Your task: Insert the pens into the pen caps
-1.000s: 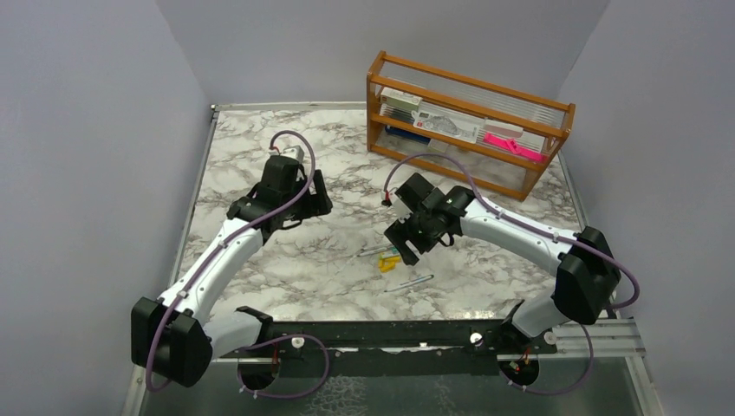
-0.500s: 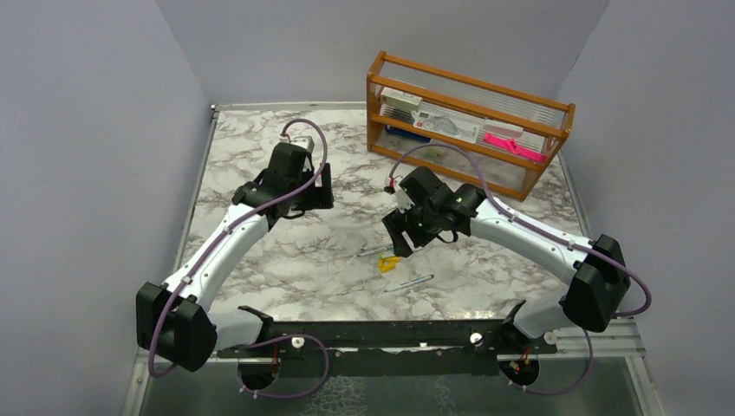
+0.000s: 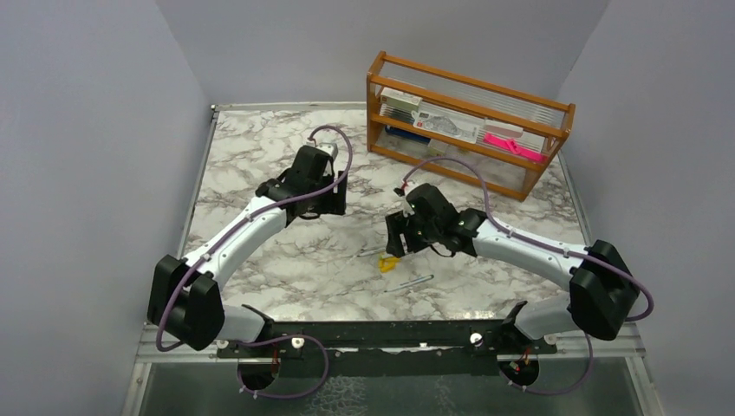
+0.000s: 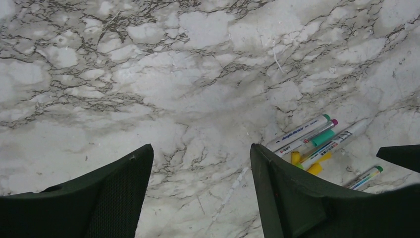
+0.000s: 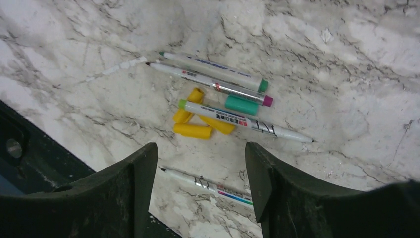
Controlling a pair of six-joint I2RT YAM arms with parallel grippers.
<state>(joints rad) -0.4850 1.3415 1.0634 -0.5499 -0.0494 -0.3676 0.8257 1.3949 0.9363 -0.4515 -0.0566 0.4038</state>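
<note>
The left gripper [image 4: 198,154] hangs over bare marble table [image 4: 99,74] with its jaws spread wide and nothing between them. Its two dark fingers [image 4: 106,198] fill the lower edge of its own camera and run out of frame. The right gripper [image 5: 200,148] is also wide apart and empty, poised just above the task's things. Three pens [image 5: 218,87] lie close together near the middle of the table, roughly parallel, and the right wrist view shows their narrow tips uncapped. The teal cap [image 5: 241,104] lies between two of them, right against the pen with the magenta end, though actual contact cannot be told. The yellow caps [image 5: 193,130] sit in a small cluster just beside it, one of them partly hidden under the nearest pen. A fourth pen [image 5: 208,186] lies apart, nearer the arms, with one end running behind a finger of the right gripper. In the left wrist view only its green-ended stub shows past a finger. From above, both grippers' fingers are hidden under their wrists, the caps shrink to a yellow smear and the teal one cannot be made out. The print on the barrels is too small to read. A wooden rack [image 3: 468,121] stands at the far right of the table with a pink object [image 3: 513,143] on a shelf, and its other contents are unclear.
</note>
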